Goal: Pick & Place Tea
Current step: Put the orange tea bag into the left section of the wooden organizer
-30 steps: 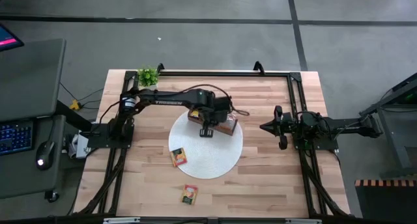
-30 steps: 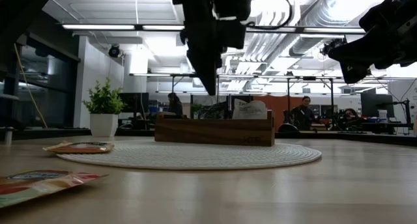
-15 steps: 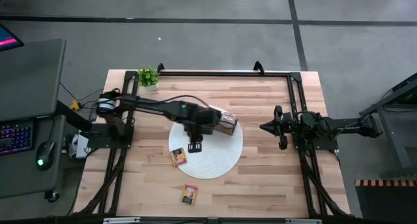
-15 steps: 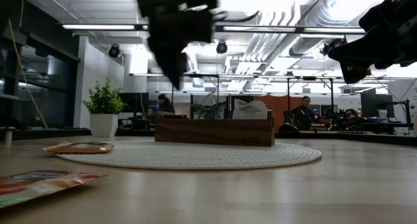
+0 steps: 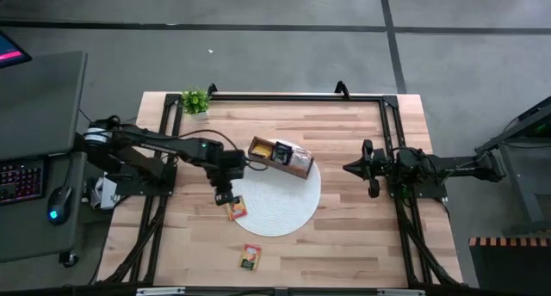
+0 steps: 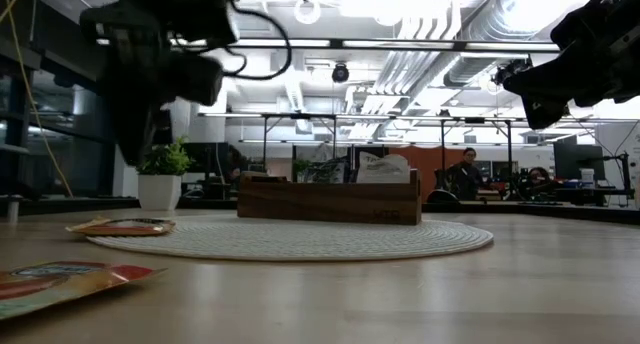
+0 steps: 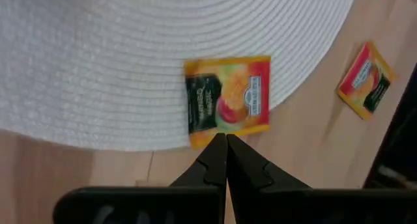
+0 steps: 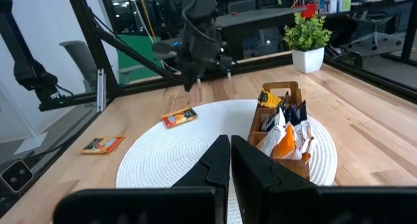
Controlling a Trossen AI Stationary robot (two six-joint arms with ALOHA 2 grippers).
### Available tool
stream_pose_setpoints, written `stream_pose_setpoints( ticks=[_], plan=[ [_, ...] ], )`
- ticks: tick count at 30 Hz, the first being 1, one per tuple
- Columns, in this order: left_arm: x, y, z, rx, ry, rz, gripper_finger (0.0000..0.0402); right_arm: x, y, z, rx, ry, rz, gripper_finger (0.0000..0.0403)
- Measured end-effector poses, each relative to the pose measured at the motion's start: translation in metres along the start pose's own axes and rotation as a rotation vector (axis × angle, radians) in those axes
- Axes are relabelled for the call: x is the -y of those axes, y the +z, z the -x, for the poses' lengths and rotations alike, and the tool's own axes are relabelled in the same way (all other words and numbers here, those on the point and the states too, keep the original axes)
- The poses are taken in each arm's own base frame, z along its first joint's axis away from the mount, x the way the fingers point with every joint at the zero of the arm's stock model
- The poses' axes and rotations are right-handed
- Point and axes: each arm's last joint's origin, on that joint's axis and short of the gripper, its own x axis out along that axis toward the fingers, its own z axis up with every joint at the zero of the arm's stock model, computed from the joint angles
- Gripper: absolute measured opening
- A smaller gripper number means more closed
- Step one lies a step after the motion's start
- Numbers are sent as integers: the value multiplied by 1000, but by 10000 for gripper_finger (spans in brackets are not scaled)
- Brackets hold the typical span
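1. Tea count, left to right: two loose sachets. One orange-yellow sachet (image 5: pixel 236 207) lies on the left rim of the white round mat (image 5: pixel 284 212), partly on the mat and partly on the wooden table (image 5: pixel 362 244). A second sachet (image 5: pixel 250 257) lies on bare wood nearer the front edge, well apart from the mat. More sachets stand in the wooden box (image 5: pixel 280 157) at the mat's back edge; I can't count them from up here.
2. My left gripper (image 5: pixel 224 195) hangs just over the rim sachet, fingers pressed together and holding nothing. In the left wrist view the tips point at the sachet's near edge.
3. Step in hand, as I read it: pick that rim sachet. I'd open the jaws before descending, line them up across the sachet, and come down gently. It's flat, so I'd catch the edge overhanging the mat rim.
4. Right gripper (image 5: pixel 371 169) is parked at the table's right side, fingers together, empty.
5. One box, one mat, one potted plant (image 5: pixel 195 101) at the back left corner.
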Motion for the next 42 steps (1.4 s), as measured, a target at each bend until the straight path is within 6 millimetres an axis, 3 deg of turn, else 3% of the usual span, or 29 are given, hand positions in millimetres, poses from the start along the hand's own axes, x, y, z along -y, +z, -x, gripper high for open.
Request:
stream_pose_setpoints(
  ticks=[8, 14, 18, 25, 29, 42],
  plan=[
    [-17, -35, -11, -2, -33, 102, 0, 0, 0, 0, -5, 0, 0, 12],
    [-19, -35, -14, 9, -12, 99, 15, 0, -1, -1, -13, -2, 1, 12],
    [-18, -32, -15, 29, -19, 71, 63, 0, -2, -1, -21, -4, 1, 12],
    [-20, -28, -23, 27, -18, 70, 184, 0, -2, -2, -25, -5, 1, 12],
    [-20, -24, -28, 33, -21, 81, 220, 0, -2, -2, -25, -5, 1, 12],
    [-20, -19, -43, 23, -9, 161, 227, 0, -2, -2, -24, -5, 1, 12]
  ],
)
